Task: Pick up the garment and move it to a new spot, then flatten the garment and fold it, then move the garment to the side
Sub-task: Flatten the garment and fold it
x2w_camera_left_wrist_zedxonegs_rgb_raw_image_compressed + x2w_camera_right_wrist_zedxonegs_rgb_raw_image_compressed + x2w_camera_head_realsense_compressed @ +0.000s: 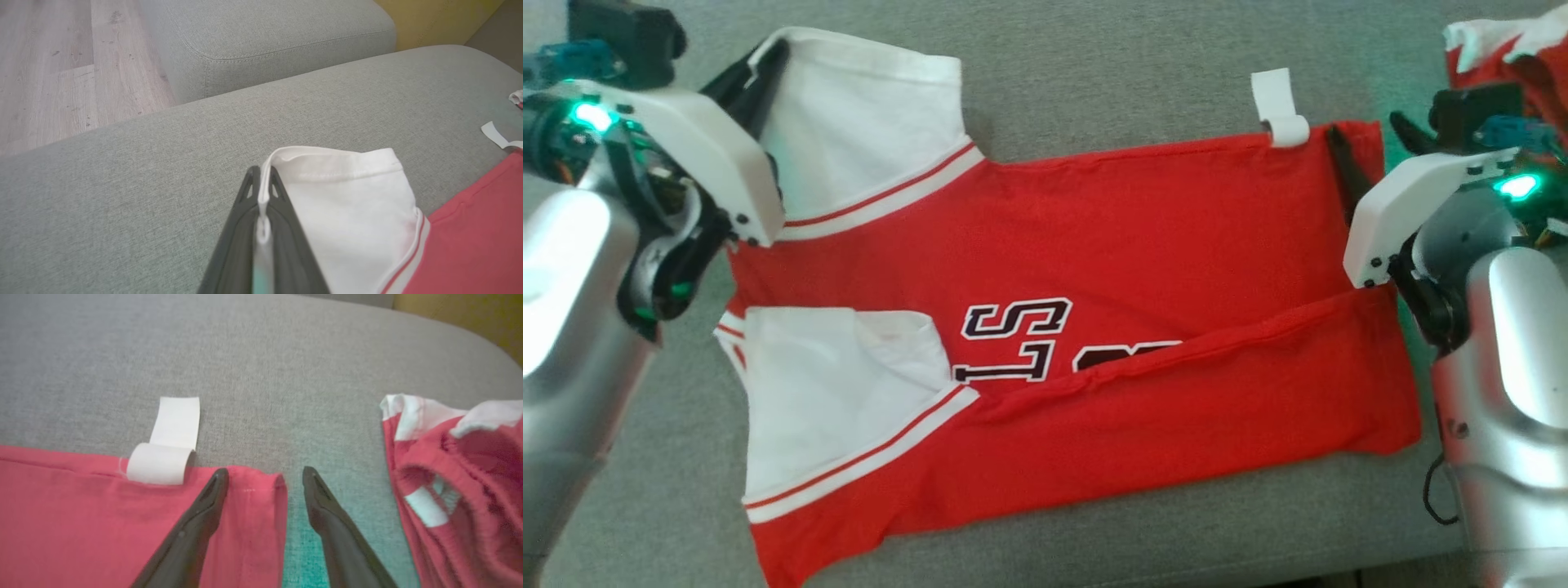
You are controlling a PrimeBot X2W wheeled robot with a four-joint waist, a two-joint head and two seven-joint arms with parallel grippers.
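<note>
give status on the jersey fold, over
Left gripper shut on white sleeve of jersey. Right gripper open, straddling hem corner. Near long side folded over. Second red garment bunched nearby, not touching.

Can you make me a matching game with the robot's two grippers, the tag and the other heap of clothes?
Things:
1. left gripper
2. right gripper
3. tag
4. heap

States:
A. crumpled, red and white
B. shut on the white sleeve
C. white, curled at the shirt's edge
D. open, astride the shirt's corner

Pairs: 1-B, 2-D, 3-C, 4-A
</note>
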